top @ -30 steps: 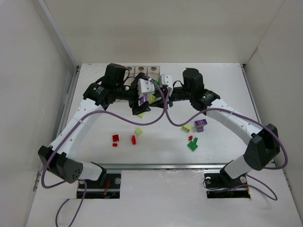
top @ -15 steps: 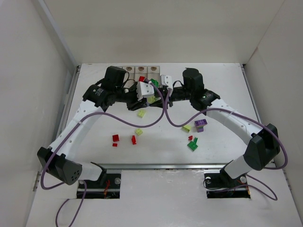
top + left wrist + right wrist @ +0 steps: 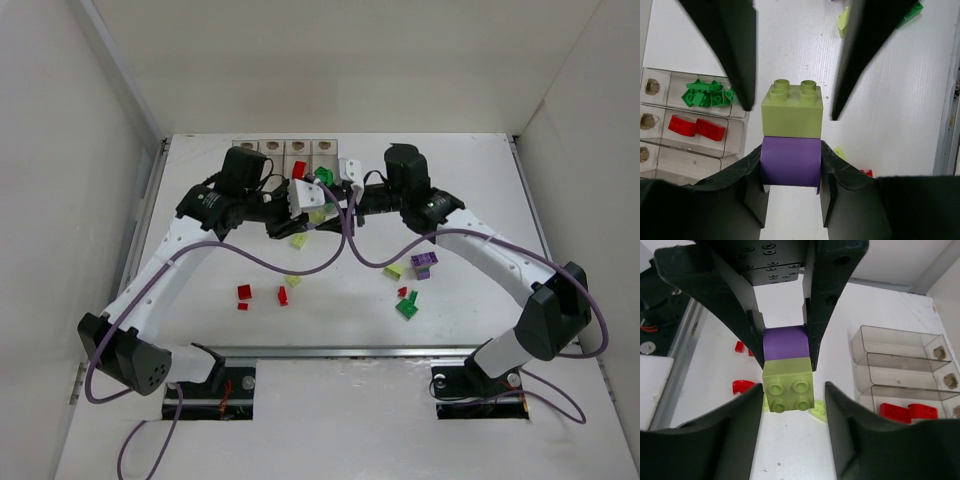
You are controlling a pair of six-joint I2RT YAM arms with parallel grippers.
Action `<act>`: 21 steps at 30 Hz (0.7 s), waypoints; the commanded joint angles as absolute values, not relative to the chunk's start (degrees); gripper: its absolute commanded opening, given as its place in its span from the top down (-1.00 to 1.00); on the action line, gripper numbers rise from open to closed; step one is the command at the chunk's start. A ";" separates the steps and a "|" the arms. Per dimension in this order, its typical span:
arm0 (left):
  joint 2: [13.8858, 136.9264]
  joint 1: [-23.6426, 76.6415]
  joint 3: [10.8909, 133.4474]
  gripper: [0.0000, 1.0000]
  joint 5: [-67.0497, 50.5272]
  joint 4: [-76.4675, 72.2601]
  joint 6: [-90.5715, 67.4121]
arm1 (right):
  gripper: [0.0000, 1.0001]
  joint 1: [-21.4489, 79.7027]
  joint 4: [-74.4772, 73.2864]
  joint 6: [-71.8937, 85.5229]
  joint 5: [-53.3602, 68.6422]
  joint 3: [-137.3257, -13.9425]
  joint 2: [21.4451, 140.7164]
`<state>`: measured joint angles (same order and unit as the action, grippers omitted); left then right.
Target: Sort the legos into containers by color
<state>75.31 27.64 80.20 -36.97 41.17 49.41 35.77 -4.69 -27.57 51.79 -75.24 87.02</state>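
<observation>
— Start nearest the arms. What lies there?

— Loose bricks (image 3: 283, 295), scattered well short of the bins (image 3: 900, 347). They can wait.

— And the step in hand?

— Two joined bricks are held in the air just off the bins' near ends, not over them. The left gripper (image 3: 791, 161) is clamped on the purple brick (image 3: 790, 172). The yellow-green brick (image 3: 792, 112) sits on it with its studs pointing away from the left fingers (pressed on firmly, as far as I can judge).

— The right gripper (image 3: 793, 386)?

— Its jaws stand apart, one finger on each side of the yellow-green brick, with a gap on both sides. It holds nothing.

— So how is it done well?

— Close the right squarely on the yellow-green brick's flat sides, clear of the seam. Then tilt it off rather than tug it straight, with the left gripping hard throughout. A skewed pinch would likely flick the brick away.

— Then where do they go?

— One bin holds green bricks (image 3: 702, 95) and the next holds red bricks (image 3: 695, 127). The two on the red bin's other side look bare. Purple goes in one and yellow-green in the other, each let go low inside the walls.
</observation>
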 commanded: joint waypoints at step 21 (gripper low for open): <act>65.13 16.97 59.87 1.00 -25.94 31.93 44.57 | 1.00 25.58 6.93 -8.27 43.69 -83.49 95.44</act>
<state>67.72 19.51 63.07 -29.78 36.36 47.83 26.81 -1.48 -15.84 47.81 -80.36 93.51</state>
